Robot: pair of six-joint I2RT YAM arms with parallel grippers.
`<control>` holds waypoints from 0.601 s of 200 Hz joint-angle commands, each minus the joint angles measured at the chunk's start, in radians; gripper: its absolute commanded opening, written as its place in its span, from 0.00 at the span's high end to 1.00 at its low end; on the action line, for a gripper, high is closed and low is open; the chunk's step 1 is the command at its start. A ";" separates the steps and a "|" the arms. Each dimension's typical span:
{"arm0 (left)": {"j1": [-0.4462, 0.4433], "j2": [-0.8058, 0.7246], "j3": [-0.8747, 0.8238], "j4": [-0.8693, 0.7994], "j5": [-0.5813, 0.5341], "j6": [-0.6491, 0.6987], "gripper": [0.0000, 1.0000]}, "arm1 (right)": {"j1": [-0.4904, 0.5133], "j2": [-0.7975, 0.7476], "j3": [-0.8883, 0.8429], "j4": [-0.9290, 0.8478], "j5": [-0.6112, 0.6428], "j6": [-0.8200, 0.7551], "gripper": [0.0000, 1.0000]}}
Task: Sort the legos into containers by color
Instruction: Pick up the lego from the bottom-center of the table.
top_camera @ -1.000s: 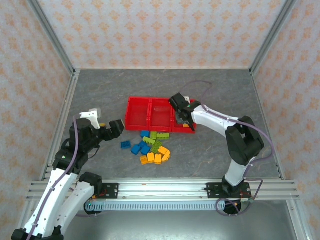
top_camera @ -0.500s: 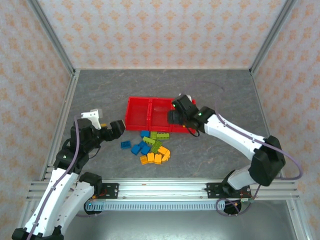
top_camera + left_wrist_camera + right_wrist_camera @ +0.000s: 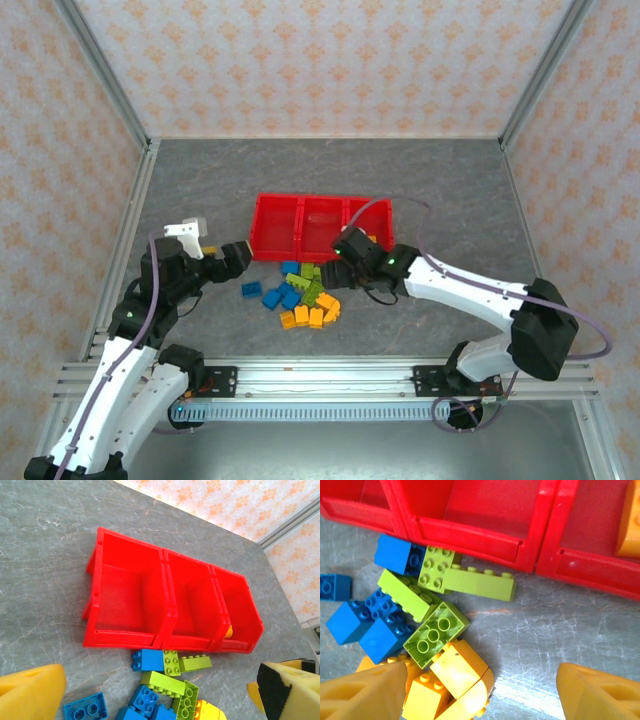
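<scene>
Ok, the right gripper [image 3: 480, 695] hangs over the right side of the lego pile [image 3: 305, 292], jaws spread wide and holding nothing. A cluster of orange-yellow bricks [image 3: 462, 672] lies under it, beside one yellow fingertip [image 3: 365, 695].

The left gripper [image 3: 238, 255] is also fully open and empty. It hovers left of the pile, apart from the bricks.

The pile sits on the grey table [image 3: 450, 190], just in front of the near wall of the red tray [image 3: 125, 639]. Blue, lime and orange-yellow pieces are mixed together in it.
- A long lime brick [image 3: 480, 580] and a blue brick [image 3: 397, 555] are the pieces nearest that wall. I can't tell whether they touch it.
- A lime 2x3 brick [image 3: 437, 634] lies tilted against the orange-yellow ones.
- One blue square brick [image 3: 86, 710] lies alone on the left, slightly apart from the rest.

The right compartment of the tray holds one orange-yellow piece [image 3: 228, 631], near the middle of its near wall.
</scene>
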 commanded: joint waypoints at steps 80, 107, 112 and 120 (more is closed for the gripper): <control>-0.012 -0.006 -0.016 0.041 0.049 0.014 0.01 | 0.046 0.200 0.086 -0.048 -0.090 -0.250 0.25; -0.018 -0.029 -0.022 0.052 0.070 0.017 0.01 | 0.048 0.242 0.103 -0.064 -0.083 -0.259 0.25; -0.020 -0.033 -0.022 0.054 0.071 0.018 0.01 | 0.048 0.249 0.103 -0.066 -0.082 -0.261 0.25; -0.023 -0.038 -0.022 0.056 0.075 0.017 0.01 | 0.048 0.257 0.102 -0.063 -0.087 -0.262 0.25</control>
